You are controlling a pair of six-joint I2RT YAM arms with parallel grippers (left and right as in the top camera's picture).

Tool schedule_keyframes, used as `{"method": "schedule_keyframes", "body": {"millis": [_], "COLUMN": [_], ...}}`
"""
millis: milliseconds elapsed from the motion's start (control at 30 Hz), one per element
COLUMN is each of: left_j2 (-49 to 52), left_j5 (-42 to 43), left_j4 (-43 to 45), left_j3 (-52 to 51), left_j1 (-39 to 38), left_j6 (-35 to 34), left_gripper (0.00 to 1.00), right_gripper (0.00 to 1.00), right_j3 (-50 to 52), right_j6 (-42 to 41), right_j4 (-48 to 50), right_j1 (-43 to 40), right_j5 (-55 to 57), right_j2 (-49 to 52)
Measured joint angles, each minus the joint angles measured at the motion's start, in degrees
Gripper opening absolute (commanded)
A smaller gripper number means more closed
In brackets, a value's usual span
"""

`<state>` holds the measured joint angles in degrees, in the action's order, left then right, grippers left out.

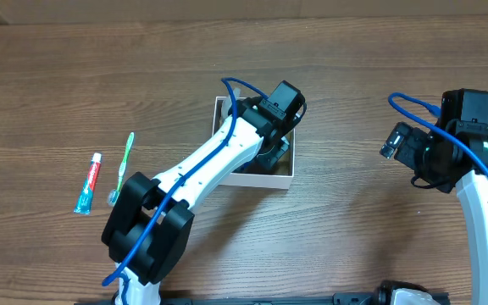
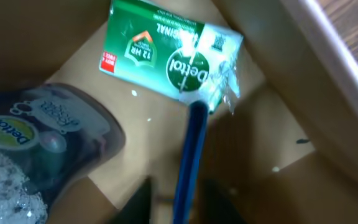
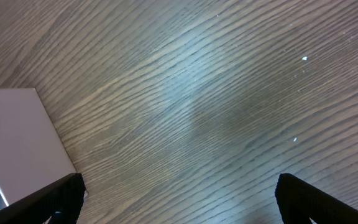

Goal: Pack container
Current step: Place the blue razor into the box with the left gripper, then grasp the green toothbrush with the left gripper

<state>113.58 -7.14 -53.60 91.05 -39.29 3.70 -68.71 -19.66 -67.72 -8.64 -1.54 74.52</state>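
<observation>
The container is a white-walled box with a tan inside, at the table's middle. My left gripper reaches down into it. In the left wrist view the jaws are nearly together on a blue toothbrush handle, which points at a green Dettol soap pack on the box floor. A dark Dettol bottle lies beside it. My right gripper is open and empty over bare table, to the right of the box.
A green toothbrush and a toothpaste tube lie on the wooden table at the left. A white box corner shows at the left edge of the right wrist view.
</observation>
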Motion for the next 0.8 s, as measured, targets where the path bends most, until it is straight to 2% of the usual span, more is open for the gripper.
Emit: {"method": "schedule_keyframes", "body": {"millis": [100,200,333,433,500,567,667,800], "left_j2": [0.0,-0.7,-9.7,-23.0,-27.9,-28.1,-25.4,-17.8], "left_j5": [-1.1,-2.2,-4.3,-6.7,-7.0,-5.6,-2.4,2.3], "left_j4": [0.3,-4.3,-10.0,-16.2,-18.9,-17.9,-13.8,-6.1], "left_j3": [0.3,4.0,10.6,12.4,12.3,10.0,0.9,-13.3], "left_j1": [0.0,0.0,1.7,10.3,22.8,30.2,39.0,44.3], "left_j6": [-0.4,-1.3,-7.8,-13.3,-15.7,-15.8,-15.7,-15.1], "left_gripper": [0.7,0.72,0.74,0.75,0.74,0.74,0.75,0.74], "right_gripper": [1.0,1.0,1.0,1.0,1.0,1.0,1.0,1.0], "right_j3": [0.0,0.0,0.0,0.0,0.0,0.0,0.0,0.0], "right_j6": [0.2,0.2,0.4,0.5,0.6,0.6,0.7,0.6], "right_j4": [-0.1,-0.2,-0.2,-0.2,-0.2,-0.2,-0.2,-0.2], "right_j1": [0.0,0.0,0.0,0.0,0.0,0.0,0.0,0.0], "right_j5": [0.0,0.0,0.0,0.0,0.0,0.0,0.0,0.0], "right_j2": [0.0,0.0,0.0,0.0,0.0,0.0,0.0,0.0]}}
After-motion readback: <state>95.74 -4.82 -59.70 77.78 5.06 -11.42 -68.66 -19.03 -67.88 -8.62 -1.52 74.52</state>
